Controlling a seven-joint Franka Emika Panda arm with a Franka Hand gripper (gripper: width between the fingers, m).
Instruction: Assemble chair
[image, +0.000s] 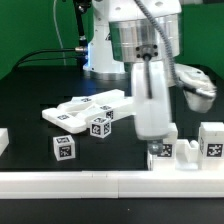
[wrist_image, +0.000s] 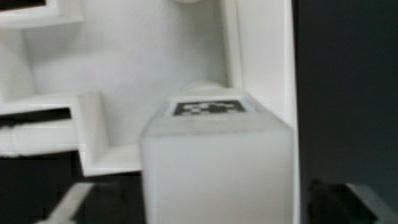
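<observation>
Tagged block (wrist_image: 214, 165) right under the wrist camera, upright, tag on its side. Seemingly the piece by the rail (image: 100, 183), at the exterior view's right. Over it the gripper (image: 151, 135), jaws blurred, spreading. Probably seating this block — next, a straight lift off without tipping it. Beyond, slabs (image: 85, 108) overlapping.

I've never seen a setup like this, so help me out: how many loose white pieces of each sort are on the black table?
Flat slabs: 2, overlapping, so unsure
Small free-standing cubes: 2
Upright pieces beside the long rail: 2
Low notched piece between them: 1
Cut-off piece at the exterior view's left edge: 1
Total: 8
</observation>
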